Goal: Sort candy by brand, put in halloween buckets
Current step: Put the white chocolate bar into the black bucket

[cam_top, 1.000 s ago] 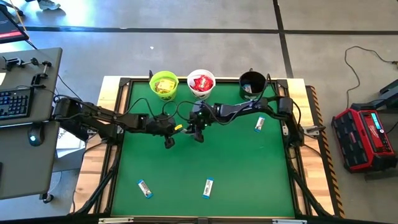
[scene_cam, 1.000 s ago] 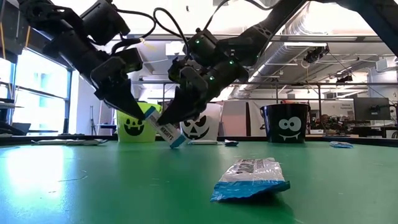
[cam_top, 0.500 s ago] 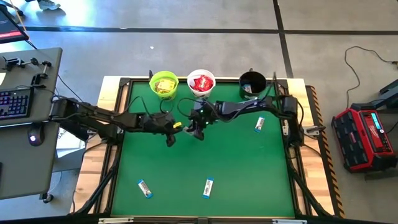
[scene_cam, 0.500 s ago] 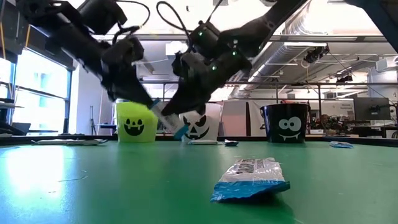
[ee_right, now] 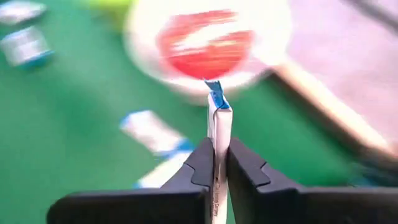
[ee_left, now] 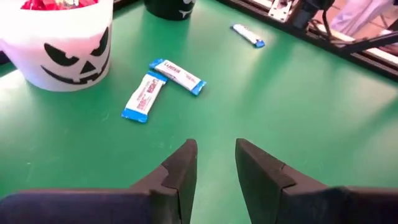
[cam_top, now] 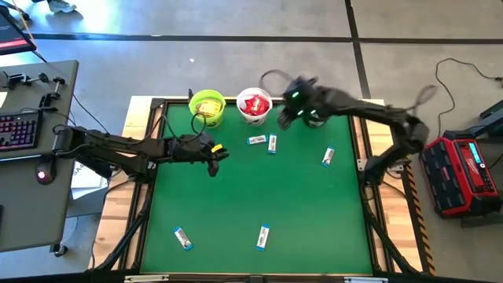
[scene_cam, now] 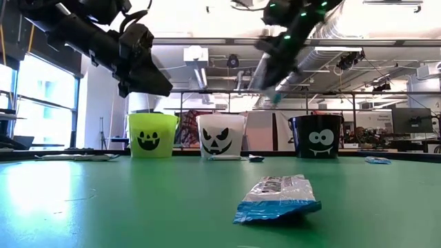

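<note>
Green mat: I see a felt-like table top (cam_top: 259, 196) with three buckets lined up along its far edge.
Lime bucket (cam_top: 207, 108): yellow packets inside, on the left of the row.
White bucket (cam_top: 254, 105): red packets inside, in the middle.
Black bucket (cam_top: 318, 105): on the right of the row; part of it is hidden by my right arm.
Right gripper (cam_top: 288, 118): raised above the mat between the white and black buckets — its fingers are pinched tight on a blue-and-white bar (ee_right: 218, 124), which stands upright between the pads in the right wrist view.
Left gripper (ee_left: 216, 163): hovering over the mat in front of the lime bucket, fingers parted a little, nothing between them.
Two loose bars (cam_top: 264, 141): lying on the mat just in front of the white bucket, nearly touching at one end and forming a corner.
Other bars: one (cam_top: 328, 156) near the right edge of the mat, one (cam_top: 182, 238) at the near left, one (cam_top: 263, 236) near the front middle — all well apart from each other.
</note>
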### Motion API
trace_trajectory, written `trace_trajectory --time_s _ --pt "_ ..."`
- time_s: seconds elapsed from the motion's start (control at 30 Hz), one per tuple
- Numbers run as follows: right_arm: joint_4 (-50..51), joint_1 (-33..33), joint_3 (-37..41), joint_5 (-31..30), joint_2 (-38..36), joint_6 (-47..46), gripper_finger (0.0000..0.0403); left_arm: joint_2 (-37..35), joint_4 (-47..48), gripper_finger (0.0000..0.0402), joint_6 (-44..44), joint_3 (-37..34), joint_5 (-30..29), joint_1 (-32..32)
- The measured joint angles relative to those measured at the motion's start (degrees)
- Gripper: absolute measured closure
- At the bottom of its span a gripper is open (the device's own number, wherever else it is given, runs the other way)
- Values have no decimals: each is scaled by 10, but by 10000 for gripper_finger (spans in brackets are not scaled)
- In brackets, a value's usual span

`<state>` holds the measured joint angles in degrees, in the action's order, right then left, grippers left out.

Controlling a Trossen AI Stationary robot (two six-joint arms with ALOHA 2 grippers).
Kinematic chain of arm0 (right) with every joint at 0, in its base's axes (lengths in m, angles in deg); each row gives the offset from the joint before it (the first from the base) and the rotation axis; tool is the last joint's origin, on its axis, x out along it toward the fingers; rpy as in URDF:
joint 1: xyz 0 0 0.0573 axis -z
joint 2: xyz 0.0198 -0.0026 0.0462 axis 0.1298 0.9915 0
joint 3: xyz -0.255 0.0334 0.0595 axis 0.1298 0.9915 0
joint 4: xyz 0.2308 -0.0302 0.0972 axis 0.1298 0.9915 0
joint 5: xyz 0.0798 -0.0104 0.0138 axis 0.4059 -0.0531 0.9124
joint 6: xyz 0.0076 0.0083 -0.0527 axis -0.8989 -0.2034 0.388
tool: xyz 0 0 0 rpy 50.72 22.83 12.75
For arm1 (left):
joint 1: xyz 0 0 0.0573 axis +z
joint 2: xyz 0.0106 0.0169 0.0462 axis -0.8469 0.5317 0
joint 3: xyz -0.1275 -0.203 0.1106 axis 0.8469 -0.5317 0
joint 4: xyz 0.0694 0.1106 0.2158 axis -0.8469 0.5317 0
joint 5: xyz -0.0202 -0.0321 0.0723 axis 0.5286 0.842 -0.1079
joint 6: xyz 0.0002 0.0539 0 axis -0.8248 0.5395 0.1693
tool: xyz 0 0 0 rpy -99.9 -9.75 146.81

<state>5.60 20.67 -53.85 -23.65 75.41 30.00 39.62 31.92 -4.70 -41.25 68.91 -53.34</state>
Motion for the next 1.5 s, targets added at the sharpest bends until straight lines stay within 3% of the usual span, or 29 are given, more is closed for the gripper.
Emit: trace_trajectory --time_s 0.07,0.17,0.43,0.63,0.97,1.1,1.23,1.37,1.5 --pt "38 38 0 -54 -30 -8 394 0 3 298 0 0 0 0" --pt "71 97 0 -84 -52 0 394 0 10 298 1 0 0 1" --pt "74 187 42 -64 -12 21 394 0 65 298 -14 0 2 22" --pt "35 214 82 -61 20 24 394 0 82 298 -16 0 4 26" --pt "33 240 82 -33 92 -1 389 0 110 298 -16 0 13 26" --pt "39 240 82 -33 100 -2 354 0 131 298 -29 0 13 27" --pt "67 240 71 -34 98 1 292 1 232 298 -27 33 23 43" --pt "102 237 37 -50 82 22 240 1 332 298 37 80 27 61" --pt "123 221 1 -59 43 46 218 0 414 297 95 112 62 87"
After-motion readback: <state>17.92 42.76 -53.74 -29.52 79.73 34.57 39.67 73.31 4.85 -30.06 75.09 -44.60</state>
